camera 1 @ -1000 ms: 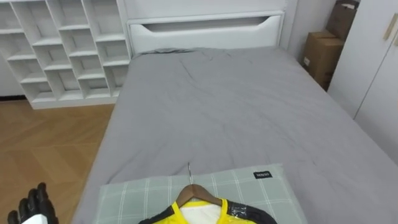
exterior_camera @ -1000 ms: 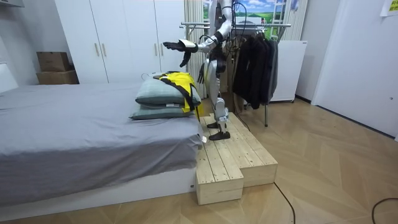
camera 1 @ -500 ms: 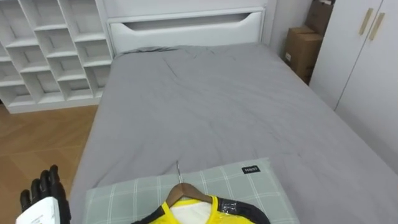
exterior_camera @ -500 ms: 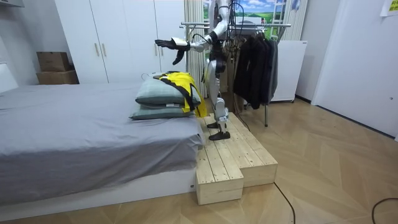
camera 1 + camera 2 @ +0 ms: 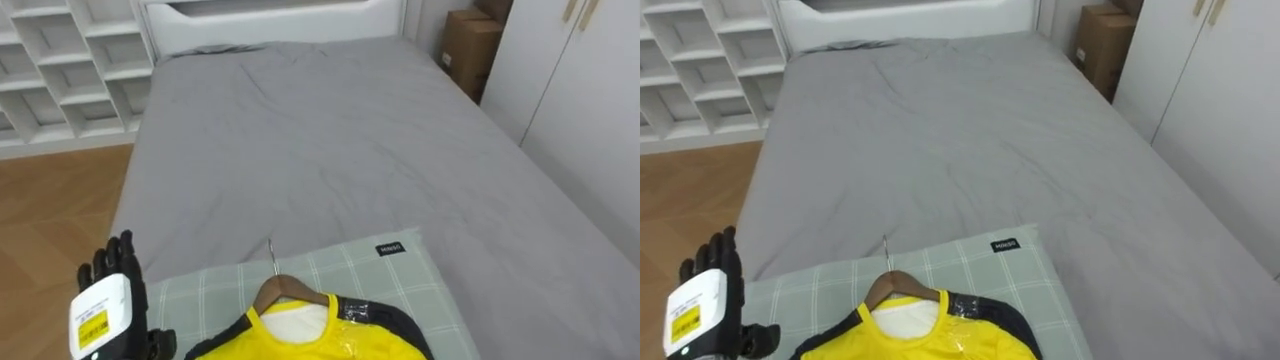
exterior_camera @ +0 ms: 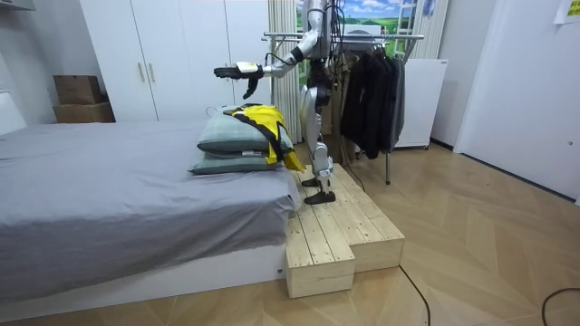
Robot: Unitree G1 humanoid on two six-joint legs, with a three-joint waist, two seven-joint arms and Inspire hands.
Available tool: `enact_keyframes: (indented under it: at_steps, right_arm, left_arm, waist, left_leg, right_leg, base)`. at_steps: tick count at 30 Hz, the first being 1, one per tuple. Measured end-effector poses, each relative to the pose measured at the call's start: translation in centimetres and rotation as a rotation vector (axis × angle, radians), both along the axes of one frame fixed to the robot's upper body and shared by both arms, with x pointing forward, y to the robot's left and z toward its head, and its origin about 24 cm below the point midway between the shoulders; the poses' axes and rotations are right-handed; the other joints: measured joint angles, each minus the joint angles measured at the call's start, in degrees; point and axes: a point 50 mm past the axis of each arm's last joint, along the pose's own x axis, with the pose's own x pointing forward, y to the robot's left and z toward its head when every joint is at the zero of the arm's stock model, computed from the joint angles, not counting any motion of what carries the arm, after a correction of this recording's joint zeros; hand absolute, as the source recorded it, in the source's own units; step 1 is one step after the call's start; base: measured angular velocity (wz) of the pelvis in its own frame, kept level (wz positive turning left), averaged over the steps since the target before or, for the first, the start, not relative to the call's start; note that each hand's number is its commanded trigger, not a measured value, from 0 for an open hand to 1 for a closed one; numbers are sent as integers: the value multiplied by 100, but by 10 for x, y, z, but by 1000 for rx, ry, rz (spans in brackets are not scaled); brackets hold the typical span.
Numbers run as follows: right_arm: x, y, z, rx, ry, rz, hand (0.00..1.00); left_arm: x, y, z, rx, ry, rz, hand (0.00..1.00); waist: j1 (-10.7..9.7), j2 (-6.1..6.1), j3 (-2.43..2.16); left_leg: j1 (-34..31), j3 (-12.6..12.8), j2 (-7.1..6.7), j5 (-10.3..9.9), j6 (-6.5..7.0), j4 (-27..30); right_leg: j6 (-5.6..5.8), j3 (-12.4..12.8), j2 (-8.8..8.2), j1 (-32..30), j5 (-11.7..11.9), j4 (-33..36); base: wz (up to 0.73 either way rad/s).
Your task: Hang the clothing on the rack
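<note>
Yellow top (image 5: 300,338), black at the shoulders and white inside the collar, lies on a wooden hanger (image 5: 283,292) at the near end of the bed (image 5: 320,150). The hanger's metal hook (image 5: 270,252) points up the bed and sticks up above the pillow. Top and hanger rest on a pale green checked pillow (image 5: 215,290). The room view shows 2 pillows stacked. The yellow cloth is draped over the upper 1 and hangs down the side nearest the robot.

Left hand (image 5: 112,305) is low at the left of the eye views, back of the hand toward the camera. Its dark fingers (image 5: 108,268) are straight, pointing up and a little spread, holding nothing. It shows at the pillow's left edge, well left of the hanger, and does not touch the top. In the room view this arm reaches out level, with the hand above the pillows and air between.

Robot stands upright on a low wooden platform (image 6: 340,226) at the foot of the bed, facing it. Behind it is a clothes rack (image 6: 362,37) with dark garments (image 6: 367,91) hanging.

Bed cover is grey and lightly creased, with a white headboard (image 5: 270,10) at the far end. White cubby shelves (image 5: 60,60) stand to the left over a wood floor (image 5: 50,210). A cardboard box (image 5: 470,40) and white wardrobe doors (image 5: 590,100) are to the right.
</note>
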Motion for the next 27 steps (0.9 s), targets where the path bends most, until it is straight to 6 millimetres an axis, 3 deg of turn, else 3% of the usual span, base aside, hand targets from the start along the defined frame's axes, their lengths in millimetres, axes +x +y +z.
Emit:
enact_keyframes:
  at_steps: [12,18,23,27]
  right_arm:
    - [23,10,0,37,-78,-31,0]
    - [43,13,3,32,-119,8,0]
    - [57,16,5,37,-147,42,0]
    - [61,16,6,36,-144,52,0]
  left_arm:
    - [23,-9,-2,-21,60,-64,0]
    - [34,-9,-2,-95,97,-50,0]
    - [40,-5,-1,-150,108,-22,0]
    - [41,-4,0,-141,112,-26,0]
  waist:
    - [-8,-96,32]
    - [-122,-108,41]
    - [-141,-178,103]
    - [-146,-185,116]
  left_leg:
    - [-650,75,40,19,12,207]
    - [-946,53,51,39,27,280]
    - [-1138,45,66,97,24,277]
    - [-1316,29,91,116,25,311]
  right_leg:
    - [-24,49,9,-638,66,99]
    - [-34,-5,8,-884,96,128]
    - [-43,-36,0,-1109,101,193]
    - [-56,-61,-1,-1256,117,201]
  base:
    - [-3]
    - [4]
    - [1]
    - [4]
